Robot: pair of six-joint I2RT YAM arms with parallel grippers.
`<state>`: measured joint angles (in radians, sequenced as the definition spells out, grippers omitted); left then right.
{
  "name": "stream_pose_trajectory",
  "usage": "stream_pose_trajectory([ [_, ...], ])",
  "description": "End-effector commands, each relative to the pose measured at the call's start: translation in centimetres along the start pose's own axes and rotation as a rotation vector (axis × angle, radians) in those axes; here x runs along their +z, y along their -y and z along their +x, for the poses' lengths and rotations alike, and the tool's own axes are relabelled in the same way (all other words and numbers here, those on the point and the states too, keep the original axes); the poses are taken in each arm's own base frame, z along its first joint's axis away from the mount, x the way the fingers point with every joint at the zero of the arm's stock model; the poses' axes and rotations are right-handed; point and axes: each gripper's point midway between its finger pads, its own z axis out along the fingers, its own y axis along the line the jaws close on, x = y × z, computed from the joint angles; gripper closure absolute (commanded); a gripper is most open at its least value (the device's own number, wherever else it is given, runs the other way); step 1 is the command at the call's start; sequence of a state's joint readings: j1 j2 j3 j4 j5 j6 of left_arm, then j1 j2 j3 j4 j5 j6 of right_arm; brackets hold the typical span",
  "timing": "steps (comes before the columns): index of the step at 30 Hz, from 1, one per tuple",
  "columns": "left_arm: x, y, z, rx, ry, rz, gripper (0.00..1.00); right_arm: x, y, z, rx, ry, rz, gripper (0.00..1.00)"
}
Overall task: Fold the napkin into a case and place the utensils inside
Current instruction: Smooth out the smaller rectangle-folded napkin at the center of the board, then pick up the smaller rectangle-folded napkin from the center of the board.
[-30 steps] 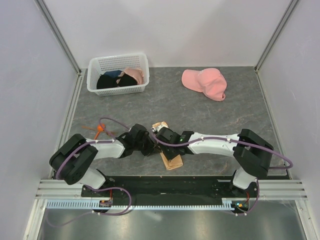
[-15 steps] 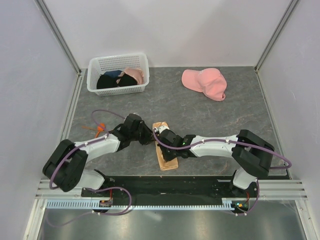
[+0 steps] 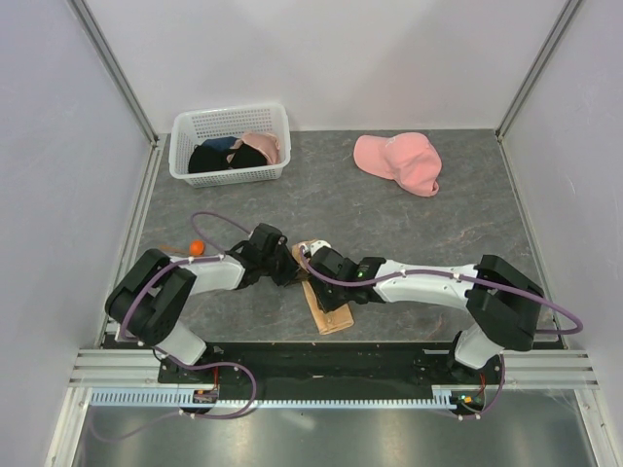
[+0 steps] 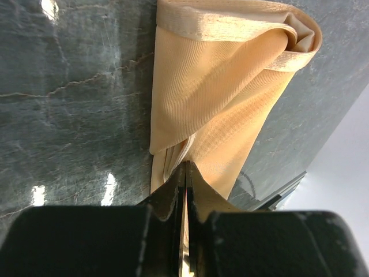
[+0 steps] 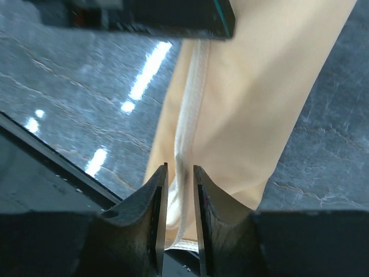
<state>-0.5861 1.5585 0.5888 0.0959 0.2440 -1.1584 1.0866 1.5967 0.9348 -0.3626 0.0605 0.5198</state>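
Lying well left of the napkin point(image 3: 326, 309), the orange-bowled spoon point(image 3: 197, 248) sits with another utensil. At the napkin's far end the left gripper point(image 4: 185, 173) pinches a fold, jaws closed on cloth. Beside it, the right gripper point(image 5: 180, 173) straddles the napkin's hem, narrowly parted.

L tool point(image 4: 185, 168) prob. on napkin point(image 4: 219, 98) edge

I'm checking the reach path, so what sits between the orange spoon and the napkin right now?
In the top view, the left arm and the left gripper lie between the orange spoon and the napkin; the gripper is shut on the napkin.
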Motion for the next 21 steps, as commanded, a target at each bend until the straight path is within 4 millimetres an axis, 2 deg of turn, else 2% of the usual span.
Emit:
stream_pose_trajectory([
  [1, -0.4, -1.1, 0.2, 0.027, 0.011, -0.001, 0.93, -1.4, -1.2, -2.7, -0.022, 0.057, -0.017, 0.66],
  [4, -0.8, -1.2, 0.3, 0.012, 0.022, 0.005, 0.93, -0.8, -1.2, -2.6, -0.037, 0.039, -0.012, 0.57],
  [9, -1.0, -1.2, 0.4, -0.007, 0.025, 0.015, 0.94, 0.3, -1.0, -2.4, -0.062, 0.020, 0.014, 0.48],
  [16, -1.0, -0.8, 0.5, -0.025, 0.020, 0.035, 0.94, 1.5, -1.5, -1.4, -0.081, -0.014, 0.035, 0.48],
  [21, -1.0, -0.9, 0.5, -0.038, 0.022, 0.036, 0.94, 1.6, -1.6, -1.0, -0.089, 0.003, 0.085, 0.45],
])
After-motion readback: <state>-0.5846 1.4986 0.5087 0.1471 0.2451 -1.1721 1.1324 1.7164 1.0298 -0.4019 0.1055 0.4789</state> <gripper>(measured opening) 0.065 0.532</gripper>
